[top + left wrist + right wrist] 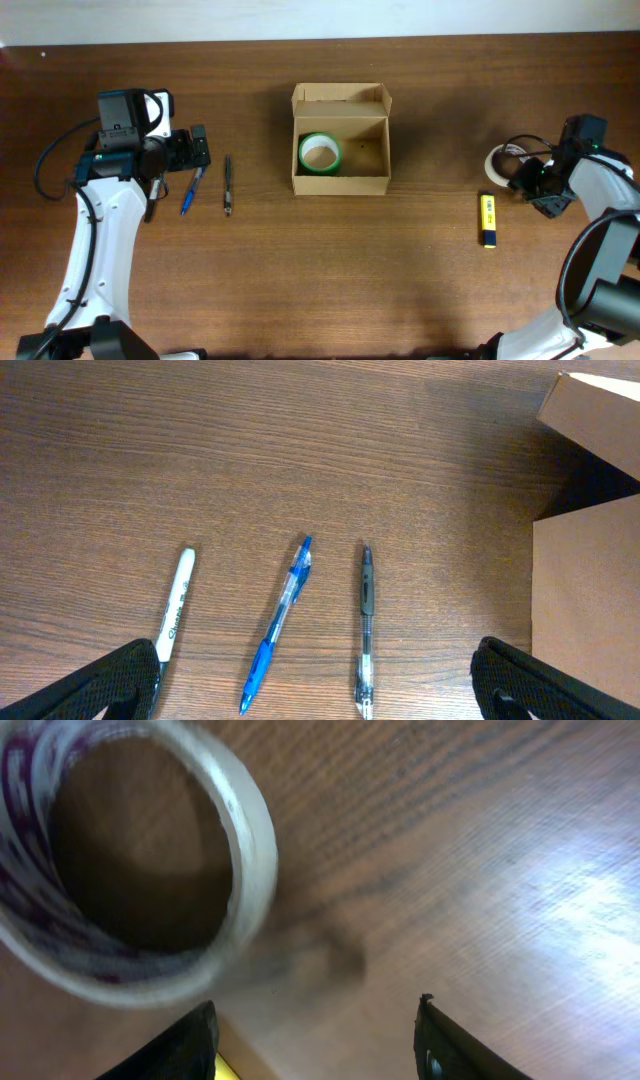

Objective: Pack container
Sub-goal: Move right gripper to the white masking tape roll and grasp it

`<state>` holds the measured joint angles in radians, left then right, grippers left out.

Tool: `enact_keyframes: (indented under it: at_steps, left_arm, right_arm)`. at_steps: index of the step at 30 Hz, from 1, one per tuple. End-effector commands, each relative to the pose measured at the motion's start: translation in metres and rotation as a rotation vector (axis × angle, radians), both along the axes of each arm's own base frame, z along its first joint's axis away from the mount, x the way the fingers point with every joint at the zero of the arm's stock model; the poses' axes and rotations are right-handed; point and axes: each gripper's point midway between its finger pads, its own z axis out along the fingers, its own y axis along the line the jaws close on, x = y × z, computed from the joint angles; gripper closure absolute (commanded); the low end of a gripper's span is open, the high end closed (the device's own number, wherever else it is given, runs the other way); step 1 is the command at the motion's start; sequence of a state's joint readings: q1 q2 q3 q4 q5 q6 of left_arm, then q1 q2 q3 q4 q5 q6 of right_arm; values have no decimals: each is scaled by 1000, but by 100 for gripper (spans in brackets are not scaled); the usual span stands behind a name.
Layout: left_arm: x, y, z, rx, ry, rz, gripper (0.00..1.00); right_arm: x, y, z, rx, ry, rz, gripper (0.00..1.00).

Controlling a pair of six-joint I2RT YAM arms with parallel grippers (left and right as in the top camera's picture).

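The tan cardboard container [340, 178] stands open at mid-table with its flap lid folded back. A green tape roll [320, 153] lies inside at its left end. The container's edge shows in the left wrist view [590, 600]. My left gripper [197, 148] is open and empty above a white marker [176, 603], a blue pen [277, 625] and a black pen [366, 628]; in the left wrist view [318, 690] the pens lie between its fingers. My right gripper [528, 180] is open and empty just beside a whitish tape roll [497, 165], which looks close and blurred in the right wrist view [130, 870].
A yellow highlighter [487, 220] lies on the table in front of the right gripper; a sliver of it shows by the left finger [228, 1070]. The blue pen [190, 190] and the black pen [227, 185] lie left of the container. Black cables hang by both arms.
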<state>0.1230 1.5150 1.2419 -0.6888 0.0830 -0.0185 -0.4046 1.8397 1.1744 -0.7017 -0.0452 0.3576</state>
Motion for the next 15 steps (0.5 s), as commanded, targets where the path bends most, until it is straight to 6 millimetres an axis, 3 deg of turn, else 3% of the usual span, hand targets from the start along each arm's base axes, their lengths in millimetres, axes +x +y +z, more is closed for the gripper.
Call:
enact_keyframes:
  at_steps: [1, 9, 15]
  left_arm:
    - [4, 0, 5, -1, -15, -17, 0]
    - [4, 0, 5, -1, -15, -17, 0]
    - [4, 0, 5, -1, -15, -17, 1]
  right_arm:
    - [14, 4, 2, 72, -60, -142, 39]
    - [29, 15, 10, 171, -122, -211, 41]
    - [45, 6, 24, 169, -175, -283, 44]
